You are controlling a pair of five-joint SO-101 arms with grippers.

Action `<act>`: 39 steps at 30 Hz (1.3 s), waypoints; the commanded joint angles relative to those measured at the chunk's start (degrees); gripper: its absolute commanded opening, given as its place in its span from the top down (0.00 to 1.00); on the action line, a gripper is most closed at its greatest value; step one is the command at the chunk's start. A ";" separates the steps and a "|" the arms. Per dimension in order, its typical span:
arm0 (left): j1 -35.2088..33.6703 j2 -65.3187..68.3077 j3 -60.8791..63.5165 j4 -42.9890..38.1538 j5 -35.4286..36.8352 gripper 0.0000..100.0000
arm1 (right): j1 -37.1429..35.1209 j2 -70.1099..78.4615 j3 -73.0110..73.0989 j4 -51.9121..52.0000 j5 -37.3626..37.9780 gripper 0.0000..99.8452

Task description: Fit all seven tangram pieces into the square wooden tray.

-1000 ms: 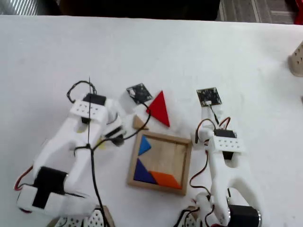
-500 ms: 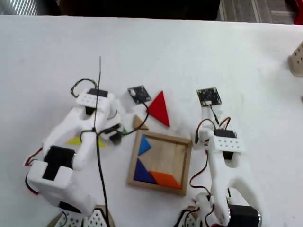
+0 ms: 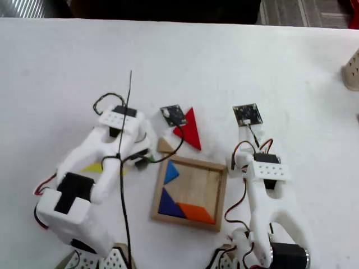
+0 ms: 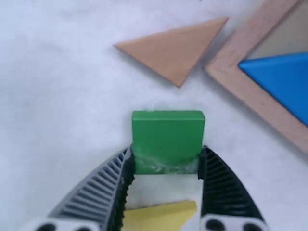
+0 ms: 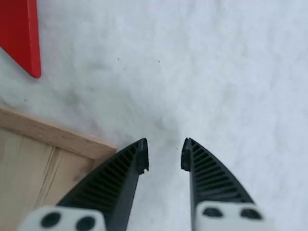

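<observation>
Left claw (image 4: pixel 166 161): was found clamped on green piece (image 4: pixel 167 139), beside wooden tray (image 3: pixel 196 163), which was set near the counter's (image 3: pixel 252 73) near edge. Right claw (image 5: pixel 164 154): was recorded slightly parted, empty.

Bright, even light washes the white table (image 3: pixel 269 67) (almost glaring), leaving only faint, soft shadows.

Triangle (image 3: pixel 164 145) beside tray's (image 3: pixel 193 162) far-left corner
</observation>
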 commanded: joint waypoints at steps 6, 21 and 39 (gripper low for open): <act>2.07 -0.48 -1.49 0.00 0.97 0.98 | 0.13 -0.75 -2.46 0.48 0.70 0.88; 12.44 -27.47 -0.79 17.32 36.84 0.98 | 0.13 -0.75 -2.46 0.48 0.70 0.88; -2.68 -27.12 0.00 9.49 36.04 0.71 | 0.13 -0.75 -2.46 0.48 0.70 0.88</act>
